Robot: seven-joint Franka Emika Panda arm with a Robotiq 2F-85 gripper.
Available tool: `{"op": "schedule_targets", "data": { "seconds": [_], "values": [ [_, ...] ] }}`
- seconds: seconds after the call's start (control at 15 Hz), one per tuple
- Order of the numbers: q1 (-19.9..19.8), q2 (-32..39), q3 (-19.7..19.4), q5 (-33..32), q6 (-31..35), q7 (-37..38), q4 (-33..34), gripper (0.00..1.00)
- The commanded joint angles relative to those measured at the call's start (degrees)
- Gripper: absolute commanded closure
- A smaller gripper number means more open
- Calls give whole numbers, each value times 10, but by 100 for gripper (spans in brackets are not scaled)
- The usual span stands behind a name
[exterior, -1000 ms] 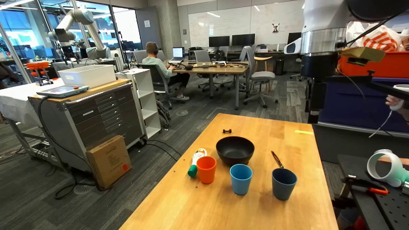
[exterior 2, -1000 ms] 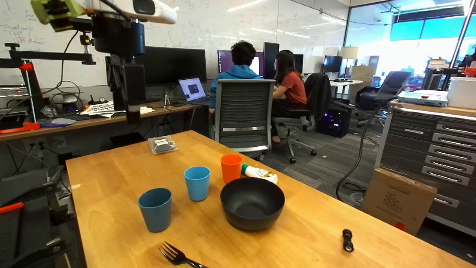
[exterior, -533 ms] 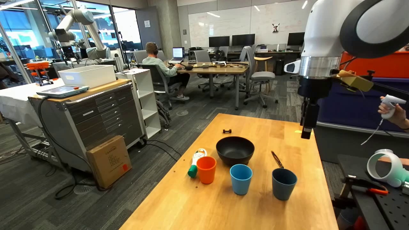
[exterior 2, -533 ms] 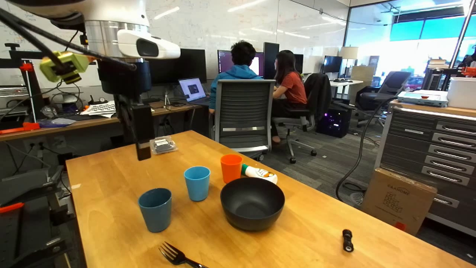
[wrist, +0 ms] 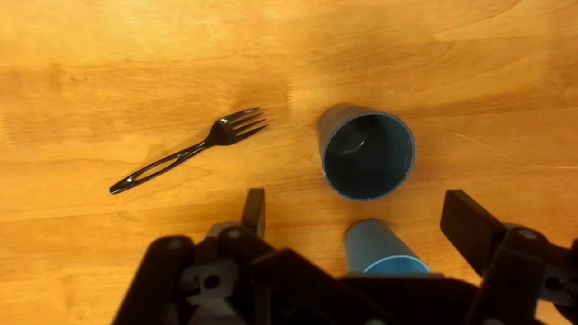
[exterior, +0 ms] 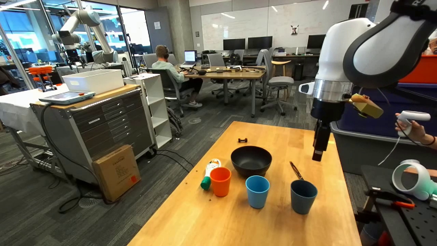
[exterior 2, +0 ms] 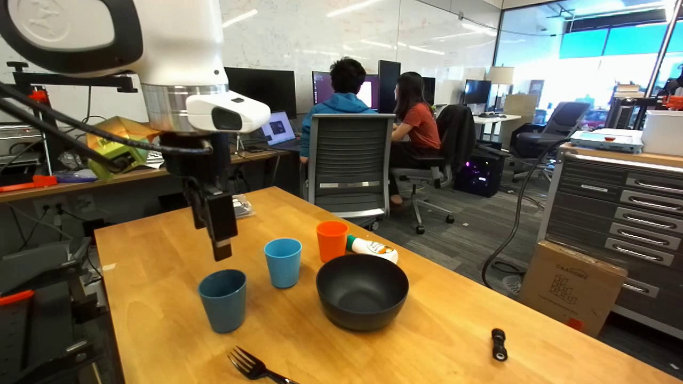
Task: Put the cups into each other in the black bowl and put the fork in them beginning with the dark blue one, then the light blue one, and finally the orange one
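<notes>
Hanging with jaws spread, the gripper (wrist: 354,205) partly hides the light blue cup (wrist: 375,245) in the wrist view. In an exterior view, the dark blue cup (exterior: 302,201) on the table (exterior: 205,218) covers part of the fork (exterior: 295,169).

Close downward wrist view, slanting exterior views (sharing the table (exterior: 235,215))

navy cup (exterior: 303,201), azure cup (exterior: 257,195), orange cup (exterior: 220,184), bowl (exterior 2: 363,293) stand upright (fork (wrist: 218,133) flat).
</notes>
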Motion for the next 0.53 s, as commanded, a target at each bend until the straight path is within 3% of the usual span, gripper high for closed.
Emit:
{"op": "schedule_targets", "data": {
  "seconds": [0.0, 0.33, 0.47],
  "values": [
    [10, 52, 8, 73, 27, -61, 19, 0],
    [-8, 110, 42, 132, 42, -107, 41, 0],
    [2, 134, 37, 143, 54, -117, 51, 0]
  ]
}}
